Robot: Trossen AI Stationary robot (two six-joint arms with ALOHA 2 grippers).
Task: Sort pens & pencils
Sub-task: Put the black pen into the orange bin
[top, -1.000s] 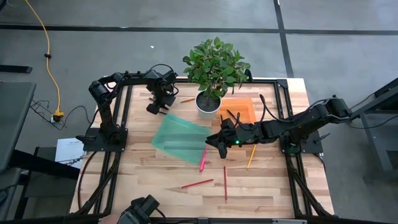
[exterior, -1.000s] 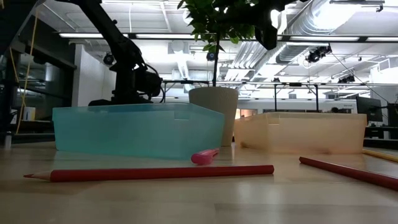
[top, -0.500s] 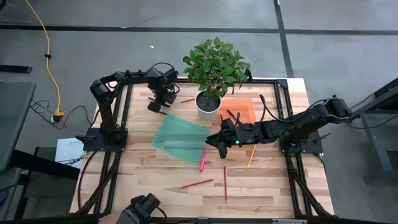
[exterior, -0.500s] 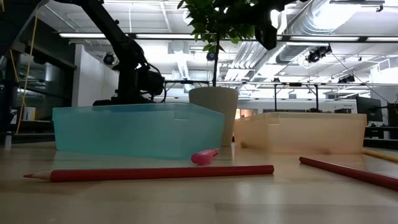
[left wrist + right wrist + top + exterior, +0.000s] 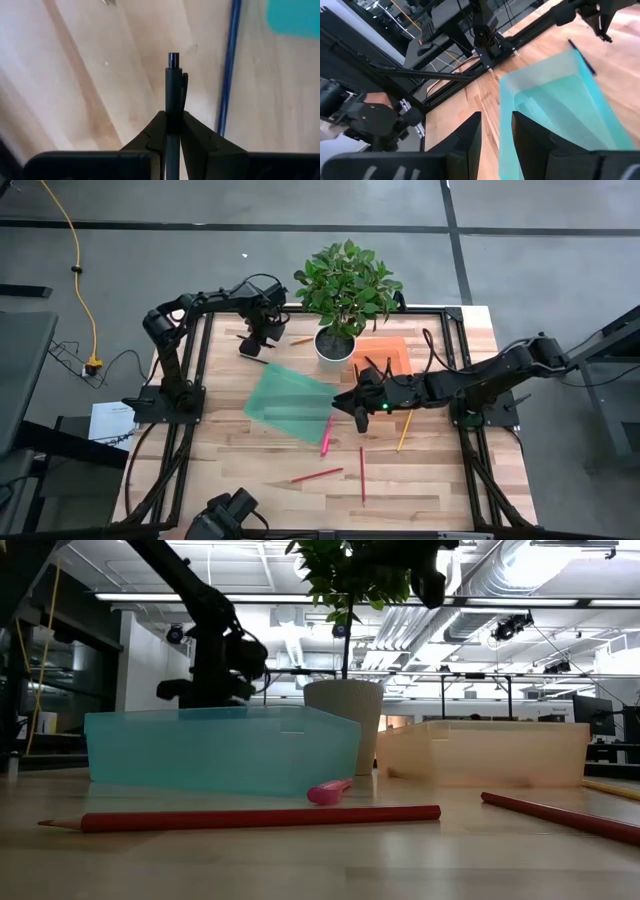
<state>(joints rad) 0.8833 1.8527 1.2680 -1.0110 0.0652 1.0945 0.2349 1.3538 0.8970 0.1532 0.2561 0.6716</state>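
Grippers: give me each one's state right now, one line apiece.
Left gripper: shut on a black pen, near the table's far edge.
Right gripper: open, holding nothing, by the teal bin.

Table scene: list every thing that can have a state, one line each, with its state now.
Left gripper: fingers shut on a black click pen, lifted off the wood.
Right gripper: open, empty, beside the teal bin.
Translucent teal plastic bin: upright on the table.
Translucent orange plastic bin: upright.
Bright pink pen: lying loose by the teal bin.
Long red pencil: lying flat, unsorted.
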